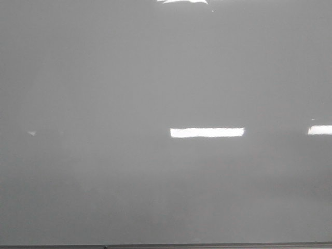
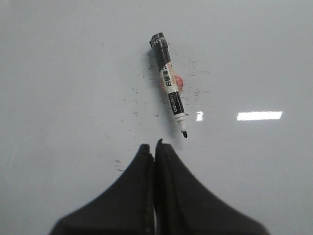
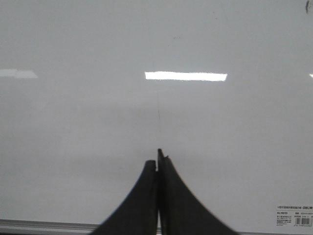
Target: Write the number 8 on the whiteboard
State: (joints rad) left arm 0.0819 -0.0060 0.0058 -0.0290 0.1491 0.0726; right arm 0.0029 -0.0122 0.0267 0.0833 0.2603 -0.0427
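The whiteboard (image 1: 155, 78) is a glossy pale grey board that fills the front view, and it bears no drawn 8 in any view. Neither gripper shows in the front view. In the left wrist view a black-and-white marker (image 2: 170, 84) lies uncapped on the board (image 2: 58, 73), its tip pointing toward my left gripper (image 2: 152, 145), which is shut and empty a short way from the tip. My right gripper (image 3: 158, 155) is shut and empty over bare board (image 3: 73, 127) near its edge.
A small pink-red patch (image 2: 179, 83) lies under the marker, among scattered black specks (image 2: 137, 100). A thin dark edge strip (image 1: 166, 246) runs along the board's near side, and a grey frame rail (image 3: 44, 226) with a printed label (image 3: 295, 214) shows in the right wrist view.
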